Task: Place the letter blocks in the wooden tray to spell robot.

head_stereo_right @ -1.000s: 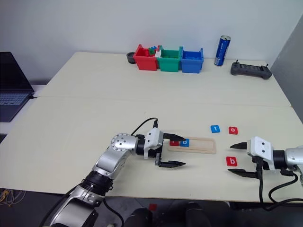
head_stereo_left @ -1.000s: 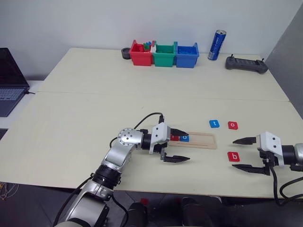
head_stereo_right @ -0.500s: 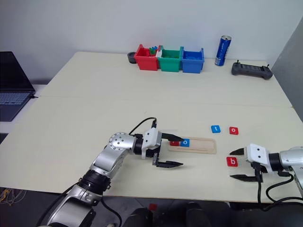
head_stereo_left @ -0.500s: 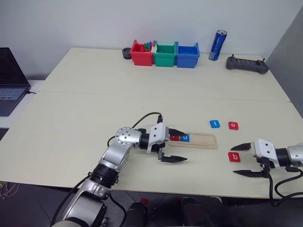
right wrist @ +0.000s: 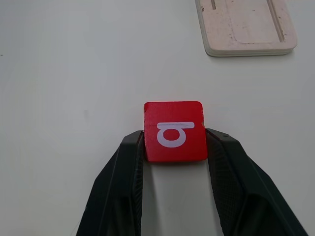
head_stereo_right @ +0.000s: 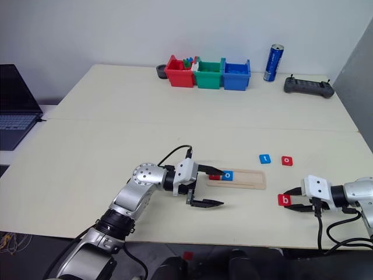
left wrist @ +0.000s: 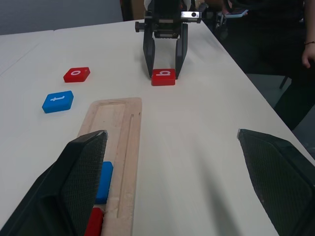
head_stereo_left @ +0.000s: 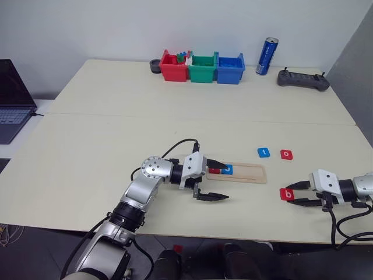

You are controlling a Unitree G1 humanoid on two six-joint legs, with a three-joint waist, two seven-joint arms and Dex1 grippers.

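Observation:
A wooden tray (head_stereo_left: 249, 174) lies near the table's front edge, with a red letter block (head_stereo_left: 215, 170) and a blue "o" block (head_stereo_left: 228, 170) at its left end. Beyond the tray's right end sit a blue "t" block (head_stereo_left: 264, 152) and a red "o" block (head_stereo_left: 286, 154). The red "b" block (right wrist: 174, 130) rests on the table right of the tray, and my right gripper (head_stereo_left: 293, 194) is shut on it, one finger against each side. My left gripper (head_stereo_left: 220, 179) stands open at the tray's left end, holding nothing.
Red (head_stereo_left: 173, 66), green (head_stereo_left: 202, 67) and blue (head_stereo_left: 230, 68) plastic bins line the far edge, with a blue can (head_stereo_left: 267, 56) and a black controller (head_stereo_left: 303, 79) to their right. A laptop (head_stereo_left: 11, 99) sits at far left. A person (left wrist: 295, 54) is at the table's front edge.
My right gripper sank to the table and its fingers closed in from wide open onto the red "b" block. The left gripper stayed where it was.

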